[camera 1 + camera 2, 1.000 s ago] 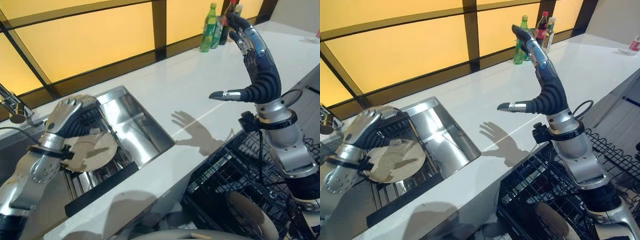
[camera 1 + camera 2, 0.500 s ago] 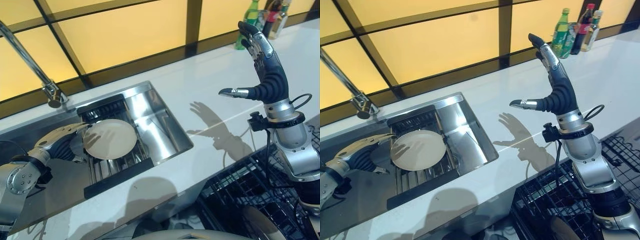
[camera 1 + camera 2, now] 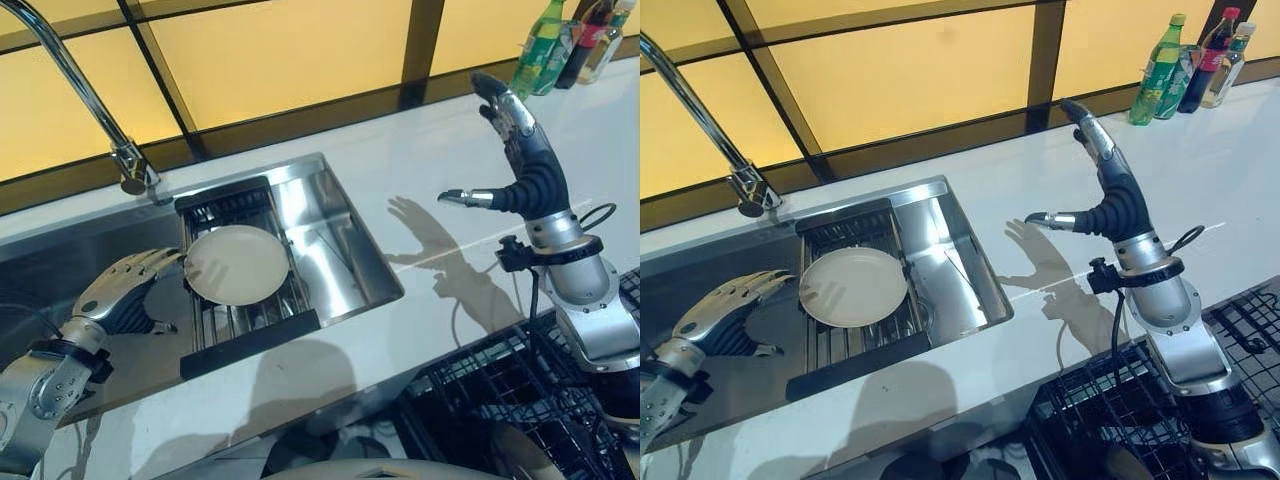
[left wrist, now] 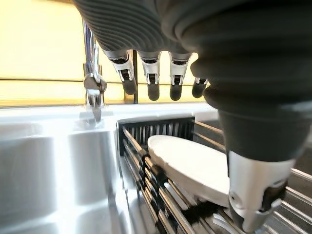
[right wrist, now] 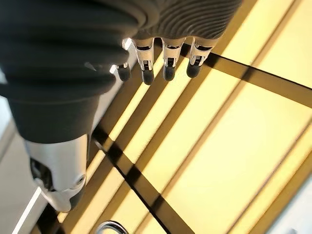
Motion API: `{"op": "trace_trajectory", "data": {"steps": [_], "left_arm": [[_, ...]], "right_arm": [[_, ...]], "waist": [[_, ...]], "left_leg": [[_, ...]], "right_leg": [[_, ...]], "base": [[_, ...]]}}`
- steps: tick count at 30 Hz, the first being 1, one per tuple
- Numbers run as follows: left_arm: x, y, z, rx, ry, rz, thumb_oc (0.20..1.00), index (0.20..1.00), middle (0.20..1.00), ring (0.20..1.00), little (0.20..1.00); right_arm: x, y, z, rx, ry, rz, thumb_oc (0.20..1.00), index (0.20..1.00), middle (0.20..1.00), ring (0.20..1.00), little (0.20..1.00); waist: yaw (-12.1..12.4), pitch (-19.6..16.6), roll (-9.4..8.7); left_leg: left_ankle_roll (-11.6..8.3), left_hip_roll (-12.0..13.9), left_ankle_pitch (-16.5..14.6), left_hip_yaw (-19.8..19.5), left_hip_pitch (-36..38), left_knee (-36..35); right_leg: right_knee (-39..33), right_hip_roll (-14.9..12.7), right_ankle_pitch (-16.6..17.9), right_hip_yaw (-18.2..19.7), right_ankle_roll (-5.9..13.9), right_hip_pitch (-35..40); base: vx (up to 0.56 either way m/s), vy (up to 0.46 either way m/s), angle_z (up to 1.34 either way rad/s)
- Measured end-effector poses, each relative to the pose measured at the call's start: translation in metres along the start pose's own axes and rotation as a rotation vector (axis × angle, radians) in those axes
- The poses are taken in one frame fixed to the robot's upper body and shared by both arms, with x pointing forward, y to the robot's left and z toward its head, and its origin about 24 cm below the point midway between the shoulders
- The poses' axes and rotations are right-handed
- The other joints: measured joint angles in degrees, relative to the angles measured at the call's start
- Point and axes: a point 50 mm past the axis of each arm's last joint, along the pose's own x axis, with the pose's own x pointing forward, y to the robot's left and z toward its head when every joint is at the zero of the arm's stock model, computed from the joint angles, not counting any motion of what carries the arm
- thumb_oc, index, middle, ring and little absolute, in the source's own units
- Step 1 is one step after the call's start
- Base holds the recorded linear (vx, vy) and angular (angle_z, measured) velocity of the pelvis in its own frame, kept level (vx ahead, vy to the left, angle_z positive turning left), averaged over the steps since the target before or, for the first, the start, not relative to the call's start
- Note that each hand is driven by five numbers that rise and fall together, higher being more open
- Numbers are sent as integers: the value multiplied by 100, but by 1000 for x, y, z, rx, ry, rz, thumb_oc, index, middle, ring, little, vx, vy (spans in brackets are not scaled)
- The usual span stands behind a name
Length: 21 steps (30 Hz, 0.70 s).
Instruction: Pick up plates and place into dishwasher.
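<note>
1 plate (image 3: 237,264), round and pale, lies flat on a black slatted rack (image 3: 240,300) that sits inside the steel sink (image 3: 330,240). the rack spans the sink from its far wall to its near edge, and the plate rests on the middle of it. in the left wrist view the plate (image 4: 187,163) shows as a shallow white disc on the rack bars, with 1 curved tap (image 4: 92,78) standing behind the sink.

the left hand (image 3: 125,290) is over the sink basin, just beside the plate's left edge. its fingers (image 4: 151,83) are spread and nearly straight, parted from the thumb, and hold nothing. whether the fingertips touch the plate rim cannot be told from the head views; in the wrist view the fingers hang above the plate and apart from it.

the right hand (image 3: 1105,185) is raised above the white countertop (image 3: 1200,180), well apart from the sink. its fingers are extended upward, the thumb sticks out sideways, and it holds nothing. its shadow falls on the countertop next to the sink.

4 bottles (image 3: 1195,70) stand together at the far right of the countertop, against the yellow panelled wall (image 3: 910,70): 2 green and 2 darker or clear ones.

1 black wire dishwasher rack (image 3: 500,400) is at the lower right, below the countertop edge. 1 plate edge (image 3: 520,450) shows inside it.
</note>
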Motion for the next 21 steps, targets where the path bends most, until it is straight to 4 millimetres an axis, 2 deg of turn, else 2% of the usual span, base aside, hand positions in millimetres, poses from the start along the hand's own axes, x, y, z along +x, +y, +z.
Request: {"op": "trace_trajectory", "data": {"steps": [5,12,18,21], "left_arm": [[-4,-16,6,-51,7,128,1000,1000,1000,1000,1000],[-4,-13,6,-55,23,294,1000,1000,1000,1000,1000],[-1,-24,17,-54,-27,241,1000,1000,1000,1000,1000],[1,-33,26,46,-94,180,1000,1000,1000,1000,1000]], "right_arm": [[-6,3,-4,13,28,3,1000,1000,1000,1000,1000],[-13,8,-9,40,58,-6,1000,1000,1000,1000,1000],[-14,9,-10,49,63,-8,1000,1000,1000,1000,1000],[-14,9,-10,42,65,-6,1000,1000,1000,1000,1000]], "waist": [[-136,59,-26],[-192,69,-42],[-276,78,-48],[-320,153,-26]], "left_leg": [[0,-1,-5,55,-5,13],[0,36,-11,181,14,14],[0,33,-11,184,18,26],[0,36,-11,218,23,35]], "right_leg": [[99,-7,-23,97,-18,-95],[109,22,-11,194,-27,-136],[109,22,-3,207,-27,-116],[111,24,10,241,-27,-139]], "base": [[59,13,-10],[71,13,-8],[56,30,0],[-11,62,-6]]}}
